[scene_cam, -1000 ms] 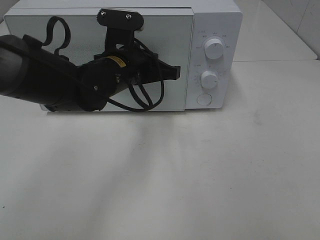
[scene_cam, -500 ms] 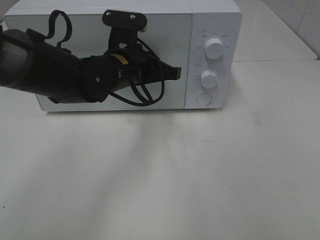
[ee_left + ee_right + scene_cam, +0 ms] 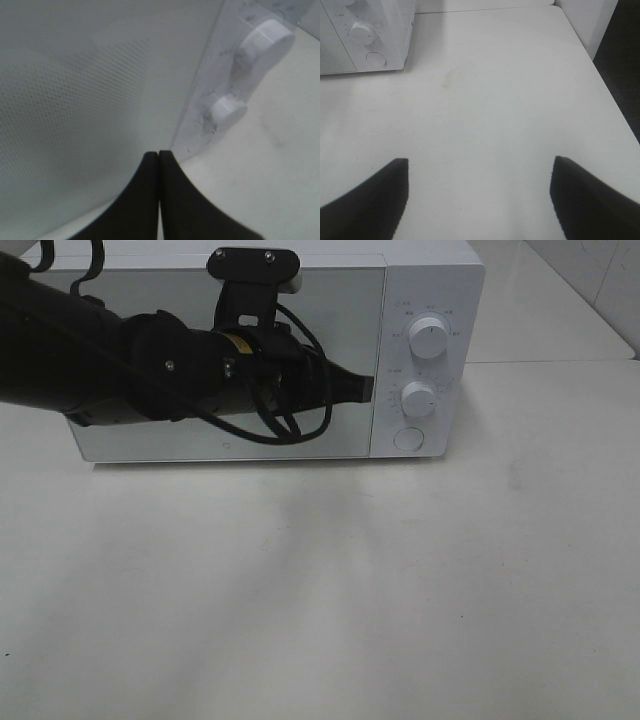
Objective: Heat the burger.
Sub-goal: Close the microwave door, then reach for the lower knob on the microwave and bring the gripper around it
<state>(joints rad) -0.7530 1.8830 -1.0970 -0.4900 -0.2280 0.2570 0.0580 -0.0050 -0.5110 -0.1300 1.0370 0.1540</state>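
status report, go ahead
Left tool shut, by microwave door edge. Right tool open, empty, over table. Burger not in view, door closed.

The burger is hidden from every view; neither its bun nor its filling can be made out. The microwave [image 3: 432,285] stands with its door [image 3: 345,315] shut. The door's grey dotted pane lets nothing inside be seen, so the burger's pose and state cannot be told.

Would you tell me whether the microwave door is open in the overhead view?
No, the microwave door sits shut, flush with the control panel beside it.
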